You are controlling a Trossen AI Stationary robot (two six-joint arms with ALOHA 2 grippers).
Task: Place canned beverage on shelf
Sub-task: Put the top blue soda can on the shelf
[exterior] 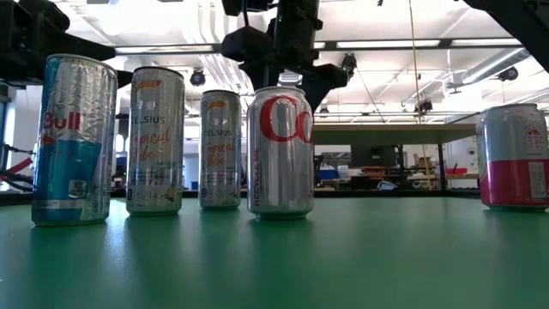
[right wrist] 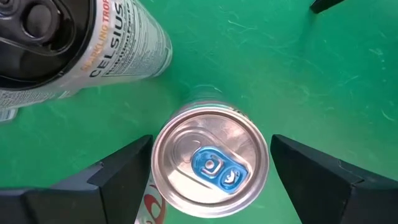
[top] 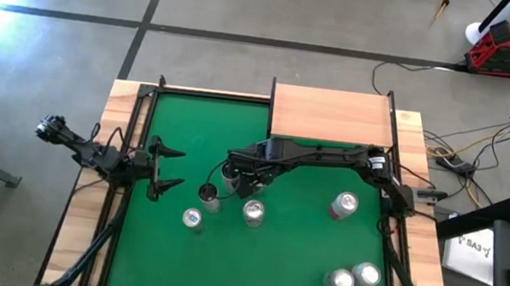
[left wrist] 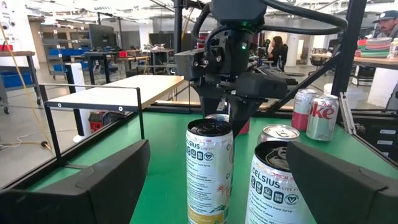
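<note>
A can with a silver top and a blue tab (right wrist: 210,167) stands upright on the green felt. My right gripper (right wrist: 211,143) hangs over it, open and pointing steeply down. One finger stands on each side of the can's top, with a narrow gap on each side. In the high view this gripper (top: 246,179) covers the can. In the low view the Coke can (exterior: 279,150) hides it. The shelf (top: 333,115), a pale wood board on black posts (left wrist: 124,90), stands at the table's far edge. My left gripper (top: 164,166) waits open at the left edge.
Close around stand two Celsius cans (exterior: 154,142) (exterior: 220,150), a Red Bull can (exterior: 73,137) and the Coke can (top: 253,210). One Celsius can (right wrist: 81,43) is right beside the gripper. More cans stand at the right (top: 344,204) and near right (top: 353,277).
</note>
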